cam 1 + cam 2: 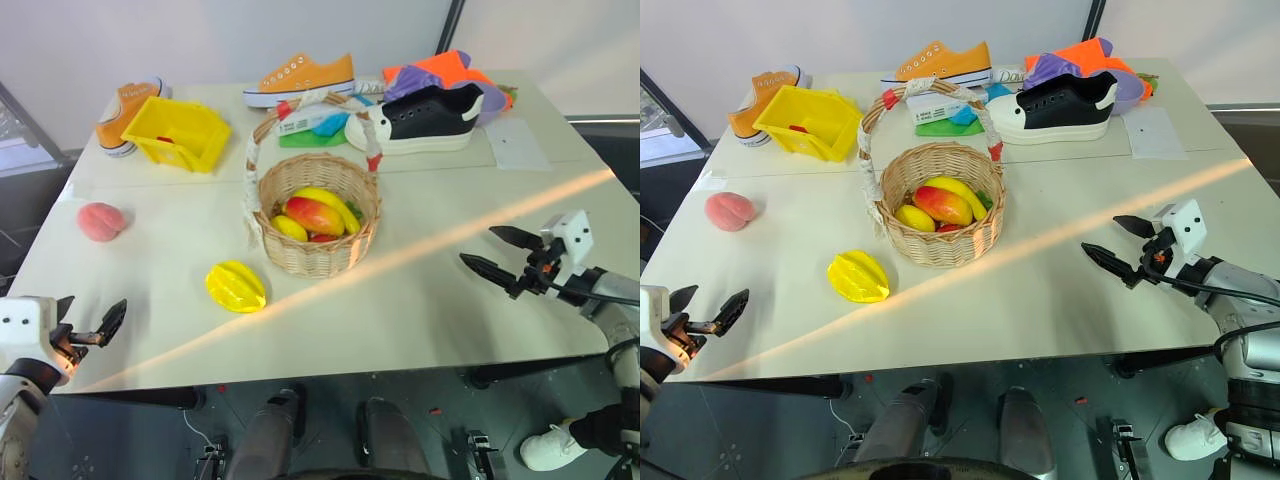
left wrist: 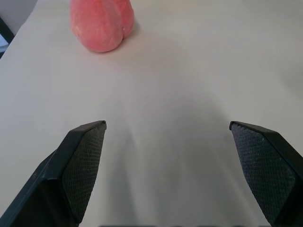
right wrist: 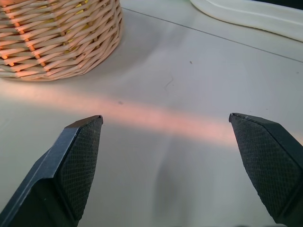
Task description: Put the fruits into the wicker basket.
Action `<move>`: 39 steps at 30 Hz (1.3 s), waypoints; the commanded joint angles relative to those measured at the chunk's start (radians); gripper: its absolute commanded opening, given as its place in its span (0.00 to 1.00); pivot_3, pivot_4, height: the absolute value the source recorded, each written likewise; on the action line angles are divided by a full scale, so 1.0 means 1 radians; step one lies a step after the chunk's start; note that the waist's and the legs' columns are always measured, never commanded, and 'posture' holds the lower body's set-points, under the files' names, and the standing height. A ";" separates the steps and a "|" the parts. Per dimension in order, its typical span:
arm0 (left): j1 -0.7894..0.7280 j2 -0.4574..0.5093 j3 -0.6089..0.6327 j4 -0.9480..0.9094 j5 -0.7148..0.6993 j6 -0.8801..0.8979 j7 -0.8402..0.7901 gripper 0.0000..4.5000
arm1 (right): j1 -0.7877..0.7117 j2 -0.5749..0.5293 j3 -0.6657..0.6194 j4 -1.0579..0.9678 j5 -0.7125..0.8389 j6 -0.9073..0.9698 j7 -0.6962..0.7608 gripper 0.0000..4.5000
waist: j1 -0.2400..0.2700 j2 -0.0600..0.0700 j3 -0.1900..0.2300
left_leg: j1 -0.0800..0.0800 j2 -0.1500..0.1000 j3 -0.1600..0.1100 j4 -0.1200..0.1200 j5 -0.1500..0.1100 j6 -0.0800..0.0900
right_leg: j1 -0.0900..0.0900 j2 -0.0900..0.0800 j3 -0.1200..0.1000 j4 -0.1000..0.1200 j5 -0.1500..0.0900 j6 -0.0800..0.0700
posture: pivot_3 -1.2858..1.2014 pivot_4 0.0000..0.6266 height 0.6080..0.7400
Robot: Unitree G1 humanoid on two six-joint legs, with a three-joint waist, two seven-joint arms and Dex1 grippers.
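White table (image 1: 430,300) carries everything. Largest items sit along its far edge: black-and-white shoe (image 1: 425,118), orange sneaker (image 1: 300,78), a second orange sneaker (image 1: 122,112) at the far left corner with the yellow plastic bin (image 1: 178,133) just beside it, and a pile of orange and purple cloth (image 1: 440,72) behind the black shoe. Sheet of white paper (image 1: 516,143) lies to the right of the black shoe. Wicker basket (image 1: 318,212) stands upright near the table's middle, handle arched over it, wrapped white and red; inside it lie a red-yellow mango-like fruit (image 1: 314,215) and yellow pieces, other contents unclear. Star fruit (image 1: 235,286) lies on the table just in front-left of the basket, apart from it. Peach (image 1: 101,221) lies near the left edge, well apart from the basket. Left gripper (image 1: 88,322) hovers at the near left corner, fingers spread wide, empty; in its wrist view it faces the peach across bare tabletop. Right gripper (image 1: 493,251) hovers over the right side of the table, fingers spread wide, empty; in its wrist view the basket wall sits ahead of it, to one side.
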 commanded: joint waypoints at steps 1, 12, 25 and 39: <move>0.000 0.011 0.016 -0.015 0.001 -0.006 0.006 1.00 | -0.011 -0.004 -0.014 -0.036 0.013 -0.015 0.000 0.99 | 0.000 0.000 0.000 | 0.000 0.000 0.000 0.000 0.000 0.000 | 0.000 0.000 0.000 0.000 0.000 0.000 | 0.52 0.24 1.00; -0.035 0.004 0.007 -0.002 0.014 0.001 0.057 1.00 | -0.055 0.009 0.025 -0.038 0.010 -0.020 0.001 0.99 | 0.001 0.000 0.000 | 0.000 0.000 0.000 0.000 0.000 0.000 | 0.000 0.000 0.000 0.000 0.000 0.000 | 0.52 0.24 1.00; -0.246 0.059 -0.033 0.073 0.072 0.073 0.190 1.00 | -0.093 -0.029 0.098 -0.417 0.212 0.205 0.030 0.99 | 0.004 -0.001 0.000 | 0.000 0.000 -0.001 0.001 0.000 0.000 | -0.001 0.000 -0.001 0.002 0.000 0.000 | 0.52 0.24 1.00; -0.735 0.139 -0.215 0.587 0.237 0.002 0.268 1.00 | -0.229 0.066 0.256 -0.675 0.412 0.354 -0.072 0.99 | 0.020 -0.005 -0.002 | 0.000 -0.001 -0.001 0.002 0.000 0.000 | -0.001 0.001 -0.001 0.002 0.003 0.005 | 0.52 0.24 1.00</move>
